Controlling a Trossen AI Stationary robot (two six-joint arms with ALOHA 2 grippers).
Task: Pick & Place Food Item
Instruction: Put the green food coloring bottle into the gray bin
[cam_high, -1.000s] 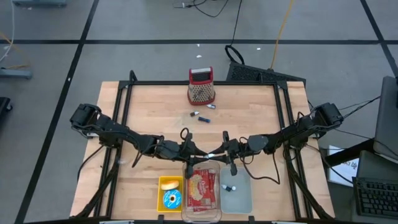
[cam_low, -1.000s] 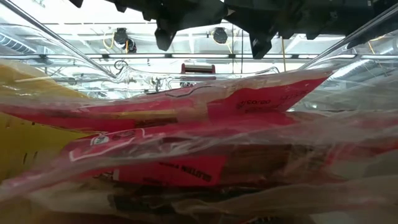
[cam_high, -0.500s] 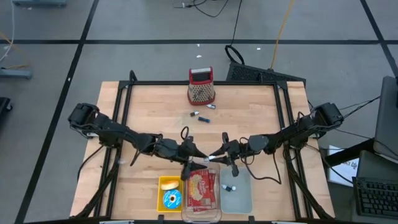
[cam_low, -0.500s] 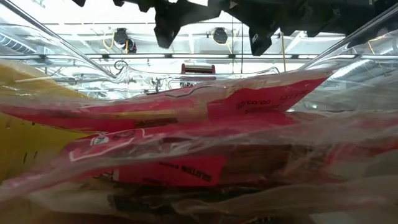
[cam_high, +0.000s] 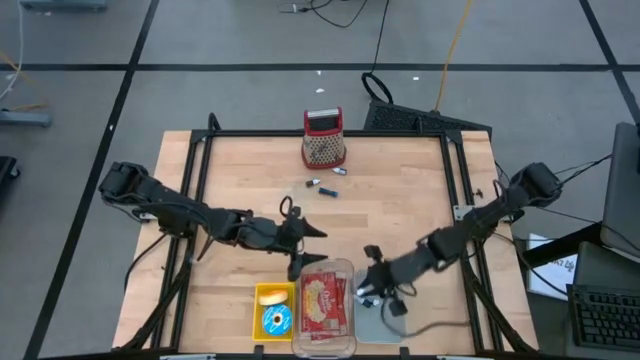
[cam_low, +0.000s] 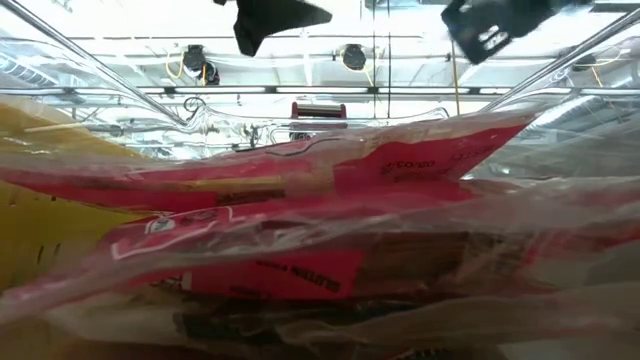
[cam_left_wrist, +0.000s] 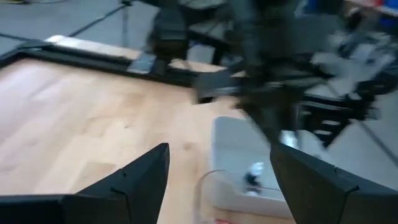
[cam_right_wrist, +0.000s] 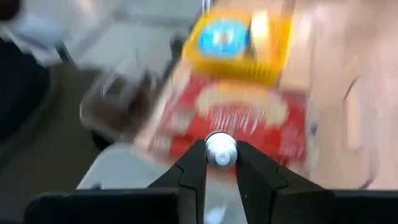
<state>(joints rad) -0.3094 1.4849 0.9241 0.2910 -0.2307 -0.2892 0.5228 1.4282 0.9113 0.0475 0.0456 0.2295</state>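
Observation:
A red food package (cam_high: 325, 303) lies in a clear container (cam_high: 343, 268) at the table's near edge and fills the low view (cam_low: 300, 230). My left gripper (cam_high: 306, 250) hangs open just left of and above the container; nothing is between its fingers (cam_left_wrist: 219, 152). My right gripper (cam_high: 369, 284) hovers over the grey tray (cam_high: 388, 318) to the right of the container. It is shut on a small white round thing (cam_right_wrist: 221, 149). Both grippers show at the top of the low view, left (cam_low: 270, 18) and right (cam_low: 490, 25). My right gripper pinches the small white round thing (cam_right_wrist: 221, 151) between its two fingertips (cam_right_wrist: 198, 163). The thing is lifted clear, above the red package and the tray. The fingers slant down toward the table's near left.
A yellow bin (cam_high: 274, 310) with a blue round item and a pale yellow piece stands left of the container. A small dark-and-white object (cam_left_wrist: 252, 177) lies on the grey tray. A red-topped grater (cam_high: 323, 138) and small loose pieces (cam_high: 322, 188) sit farther back.
My left gripper has opened wide and risen a little. My right gripper, still shut, has swung away from the left one toward the near edge, ending over the grey tray, and has tipped down farther from level.

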